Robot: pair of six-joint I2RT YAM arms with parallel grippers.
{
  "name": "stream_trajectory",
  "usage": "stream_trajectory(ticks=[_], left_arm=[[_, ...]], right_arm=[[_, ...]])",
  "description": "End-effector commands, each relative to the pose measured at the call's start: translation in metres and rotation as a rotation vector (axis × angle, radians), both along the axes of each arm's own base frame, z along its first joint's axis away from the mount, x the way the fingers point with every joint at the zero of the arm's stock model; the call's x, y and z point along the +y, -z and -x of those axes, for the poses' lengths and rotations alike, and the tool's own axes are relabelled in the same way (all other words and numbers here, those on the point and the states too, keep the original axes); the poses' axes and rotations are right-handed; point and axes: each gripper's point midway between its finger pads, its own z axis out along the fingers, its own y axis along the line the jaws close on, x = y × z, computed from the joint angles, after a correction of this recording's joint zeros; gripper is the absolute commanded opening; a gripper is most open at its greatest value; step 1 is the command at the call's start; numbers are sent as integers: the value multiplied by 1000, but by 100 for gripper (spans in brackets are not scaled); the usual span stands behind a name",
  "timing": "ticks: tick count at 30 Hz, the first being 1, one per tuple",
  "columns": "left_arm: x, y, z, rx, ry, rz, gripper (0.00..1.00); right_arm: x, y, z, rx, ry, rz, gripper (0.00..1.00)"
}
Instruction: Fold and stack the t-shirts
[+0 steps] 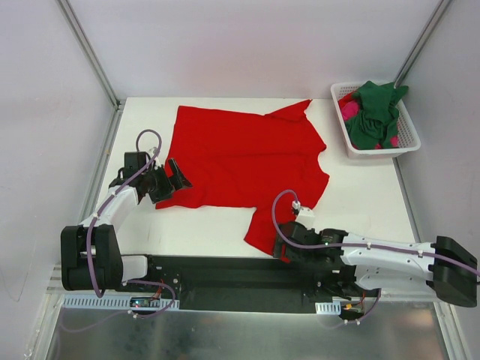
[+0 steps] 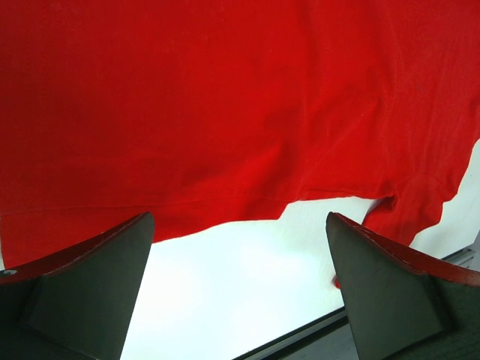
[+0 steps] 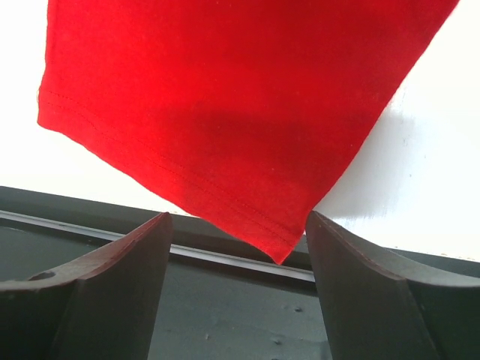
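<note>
You have hardly started: the red t-shirt [image 1: 240,161] lies spread, unfolded, on the table [image 1: 360,195], while the green t-shirt [image 1: 375,112] and pink t-shirt [image 1: 349,110] sit bunched in the basket [image 1: 382,150]. Your left gripper [image 2: 238,217] and right gripper [image 3: 238,217] gape wide, empty, at the red one's near edge.

White table with basket, walled in.
White slotted basket [image 1: 384,151] at far right corner of table [image 1: 202,225]; black strip [image 1: 225,274] along near edge, grey metal sheet [image 1: 240,337] outside it; metal post [image 1: 88,49] at far left corner.

Red t-shirt [image 1: 240,154] spread flat; green t-shirt [image 1: 375,112] and pink t-shirt [image 1: 349,111] crumpled together.
</note>
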Motion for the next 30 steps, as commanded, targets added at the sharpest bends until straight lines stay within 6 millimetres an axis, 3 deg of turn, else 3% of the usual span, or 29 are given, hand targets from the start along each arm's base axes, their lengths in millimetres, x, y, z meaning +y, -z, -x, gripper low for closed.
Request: stream_trajectory(ticks=[1, 9, 30], left_arm=[[5, -8, -12, -35, -22, -11, 99], [8, -8, -13, -36, -31, -21, 99], [9, -7, -11, -31, -34, -17, 99]], right_arm=[[-18, 16, 12, 55, 29, 71, 74], [-13, 20, 16, 72, 6, 96, 59], [-22, 24, 30, 98, -2, 129, 60]])
